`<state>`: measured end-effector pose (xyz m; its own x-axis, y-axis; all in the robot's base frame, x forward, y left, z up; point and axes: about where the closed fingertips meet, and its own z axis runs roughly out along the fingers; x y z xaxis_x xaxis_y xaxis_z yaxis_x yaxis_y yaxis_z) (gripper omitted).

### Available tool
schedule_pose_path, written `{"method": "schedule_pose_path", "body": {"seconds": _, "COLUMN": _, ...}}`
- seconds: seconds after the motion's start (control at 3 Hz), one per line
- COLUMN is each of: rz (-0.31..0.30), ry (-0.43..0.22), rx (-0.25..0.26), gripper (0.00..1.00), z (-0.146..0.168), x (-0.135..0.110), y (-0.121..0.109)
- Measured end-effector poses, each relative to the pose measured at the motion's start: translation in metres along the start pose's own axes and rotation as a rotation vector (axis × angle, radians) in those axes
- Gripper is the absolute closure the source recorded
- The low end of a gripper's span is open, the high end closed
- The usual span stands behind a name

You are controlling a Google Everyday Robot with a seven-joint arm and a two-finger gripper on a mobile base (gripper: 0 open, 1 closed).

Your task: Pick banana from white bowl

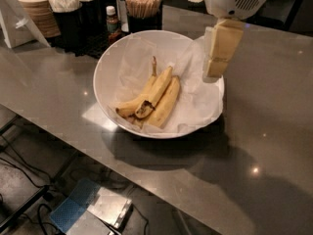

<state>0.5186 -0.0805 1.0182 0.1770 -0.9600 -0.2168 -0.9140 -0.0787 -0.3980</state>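
Hand [214, 75] above bowl [104, 62] rim, banana [155, 98] apart

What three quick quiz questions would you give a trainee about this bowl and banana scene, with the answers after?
1. True or false: the banana lies inside the white bowl.
2. Where is the pincer? A) above the bowl's edge on the picture's right, clear of the banana. B) touching the banana. C) outside the bowl, far to the picture's left.
3. Fill in the gap: the bowl is lined with crumpled white ____.

Key: 1 true. 2 A. 3 paper.
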Motion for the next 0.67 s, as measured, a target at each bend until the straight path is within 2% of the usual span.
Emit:
{"method": "schedule_pose_path", "body": {"seconds": 0.33, "rz": 0.036, "ry": -0.007, "rx": -0.055, "gripper": 0.00, "z": 0.0197, "x": 0.0032, "y": 0.0064}}
{"method": "schedule_pose_path", "body": {"seconds": 0.67, "rz": 0.037, "ry": -0.007, "rx": -0.056, "gripper": 0.00, "z": 0.0202, "x": 0.0033, "y": 0.0065}}
